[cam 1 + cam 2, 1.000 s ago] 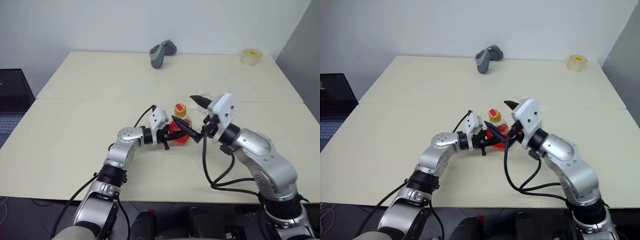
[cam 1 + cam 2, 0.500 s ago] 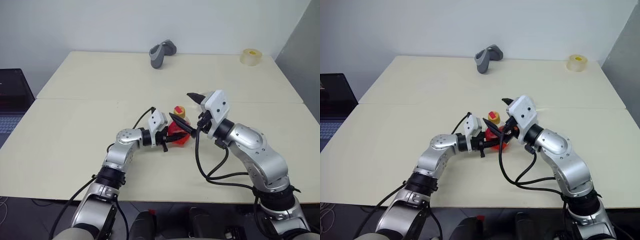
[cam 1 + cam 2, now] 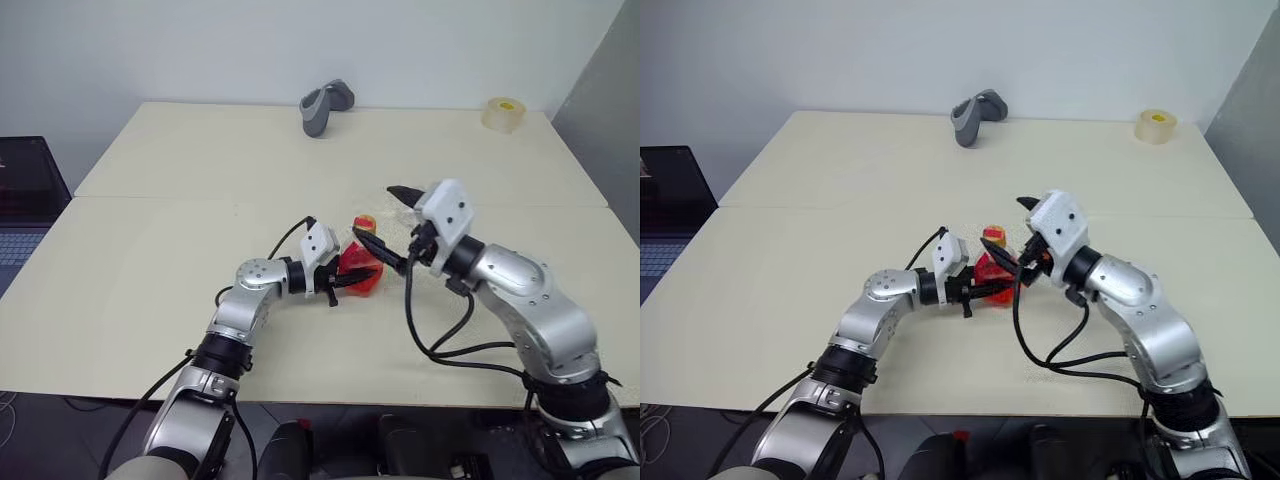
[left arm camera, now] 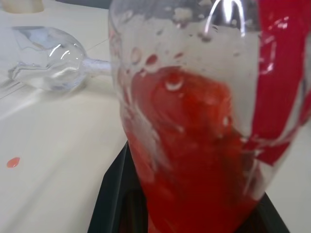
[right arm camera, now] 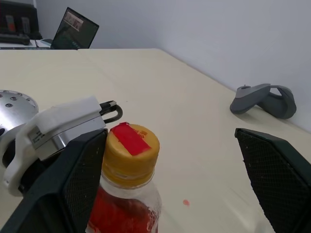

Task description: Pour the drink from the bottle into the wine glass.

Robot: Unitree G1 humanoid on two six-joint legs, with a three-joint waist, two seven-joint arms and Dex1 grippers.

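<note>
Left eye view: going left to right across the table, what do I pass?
Laptop → left gripper shut on the bottle → right gripper, open, beside the cap → tape roll at the far right corner.

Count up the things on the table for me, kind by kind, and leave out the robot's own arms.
bottle: 1
wine glass: 1
grey controller: 1
tape roll: 1
Total: 4
</note>
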